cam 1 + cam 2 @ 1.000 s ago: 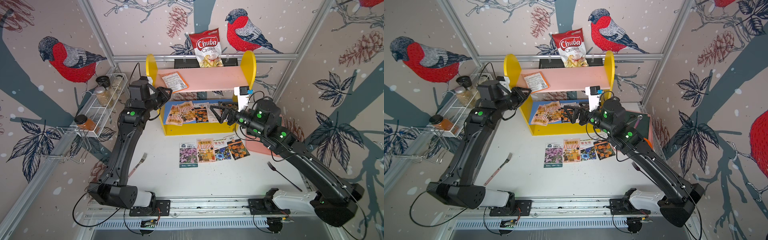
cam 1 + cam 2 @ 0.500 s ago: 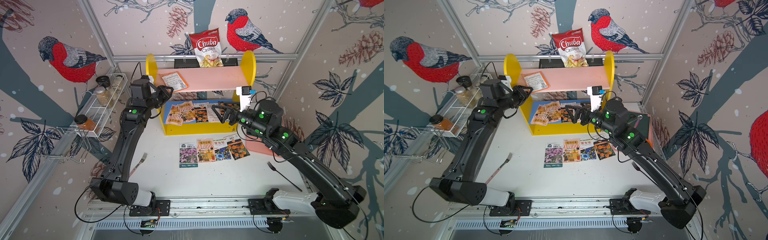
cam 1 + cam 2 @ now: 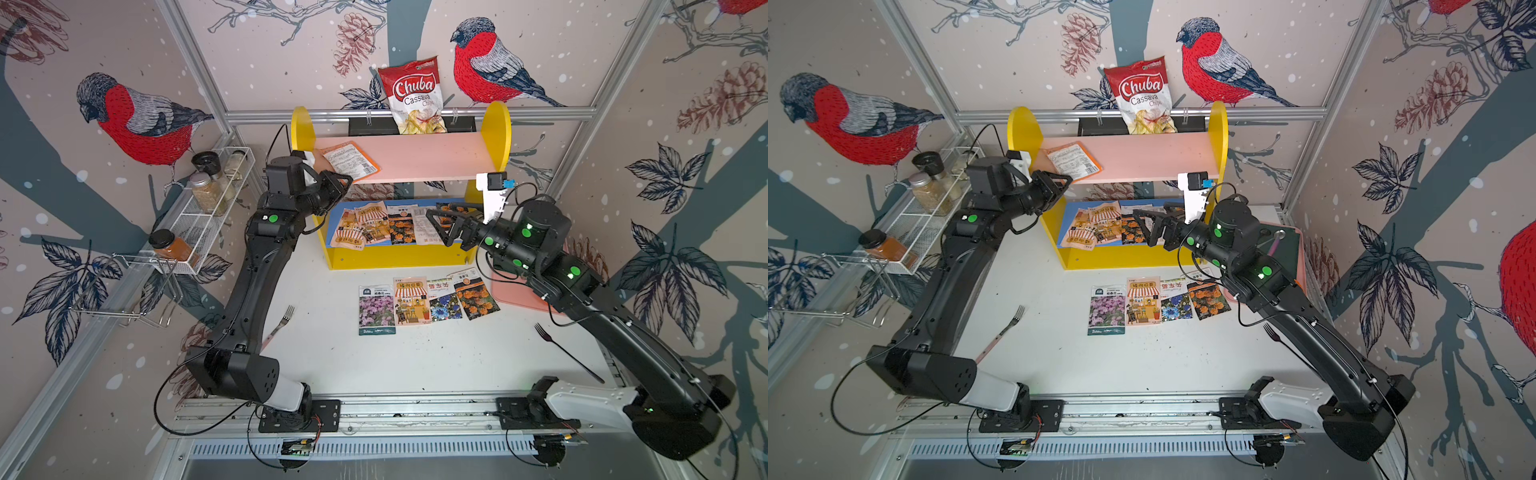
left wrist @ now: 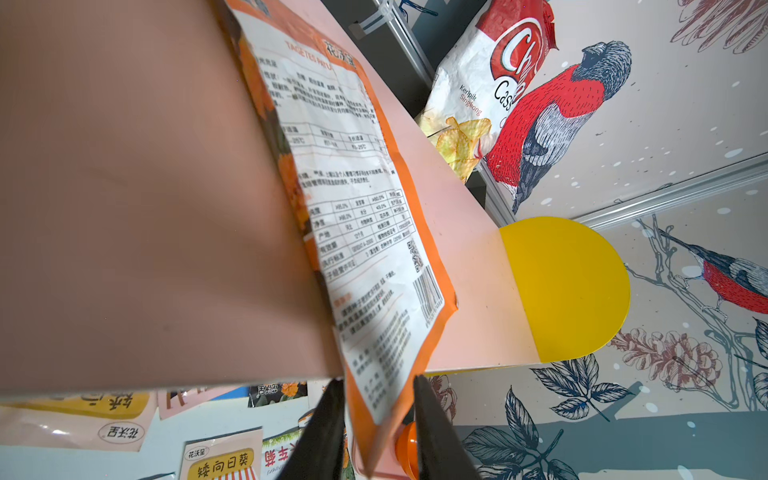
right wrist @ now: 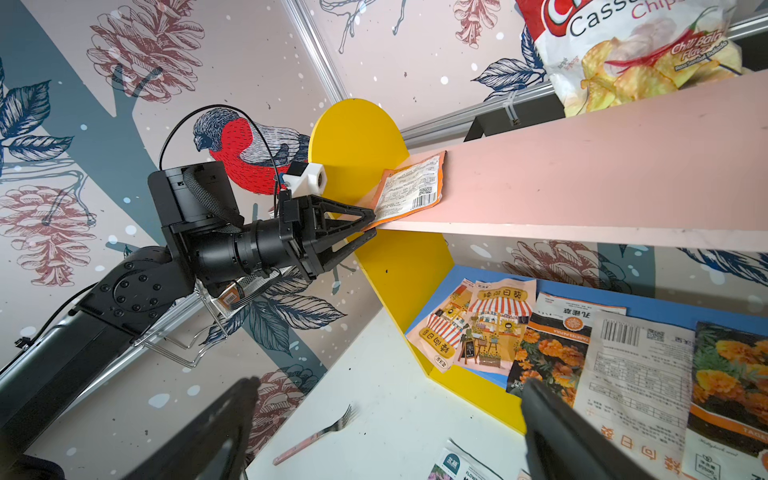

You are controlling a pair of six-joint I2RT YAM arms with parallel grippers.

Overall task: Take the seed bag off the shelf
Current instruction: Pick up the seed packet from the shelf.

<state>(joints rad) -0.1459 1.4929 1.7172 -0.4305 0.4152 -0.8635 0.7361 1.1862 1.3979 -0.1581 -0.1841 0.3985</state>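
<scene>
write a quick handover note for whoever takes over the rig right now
Left pincer: one finger on each side of the overhanging corner of the orange seed bag; whether it is pinched yet cannot be told.
Right pincer: open, empty, in front of the blue lower board.
Bag: lying on the shelf's pink upper board, at the end by the left arm.
Done: the reach to the bag.
Left: confirm the grip, pull the bag off the shelf.
</scene>
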